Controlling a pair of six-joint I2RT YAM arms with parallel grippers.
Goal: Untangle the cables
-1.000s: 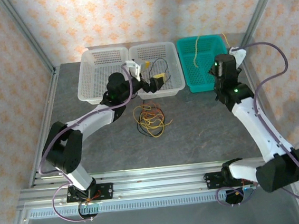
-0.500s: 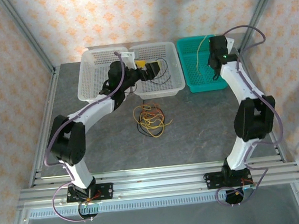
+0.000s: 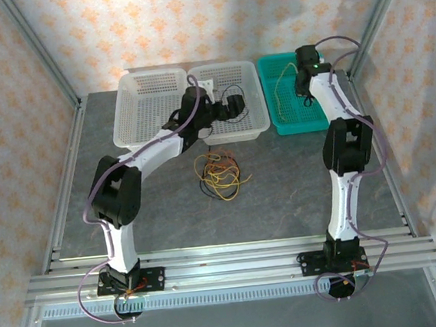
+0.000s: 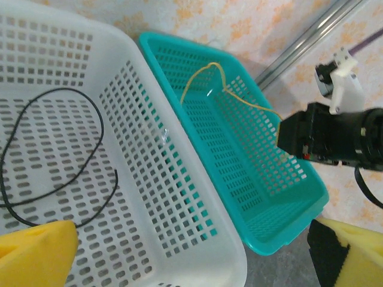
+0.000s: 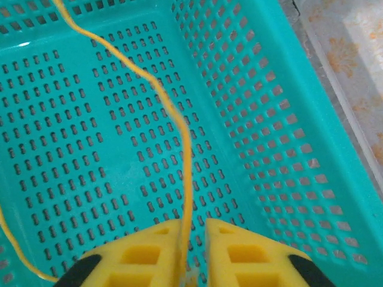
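Grey surface (image 3: 283,196) inside a metal frame, patterned walls behind. Along the far edge: two white baskets side by side, then a teal basket (image 3: 299,125) to their right.

Left hand (image 3: 234,105): over the right-hand white basket (image 3: 234,134), fingers spread wide, nothing between them. In the left wrist view the two yellow fingertips (image 4: 36,251) sit at opposite lower corners. A black cable (image 4: 102,128) lies loose in an open loop on the floor of this basket.

Right hand (image 5: 192,242): above the teal basket, yellow pads almost together, opening to let go of a yellow cable (image 5: 187,155). The cable runs from the pads across the basket's perforated floor towards its far wall; a second stretch of it curves along the lower left of the right wrist view.

Remaining tangle of cables (image 3: 219,175): yellow, black and orange-red strands knotted in a small heap on the surface, in front of the right-hand white basket and apart from both hands.
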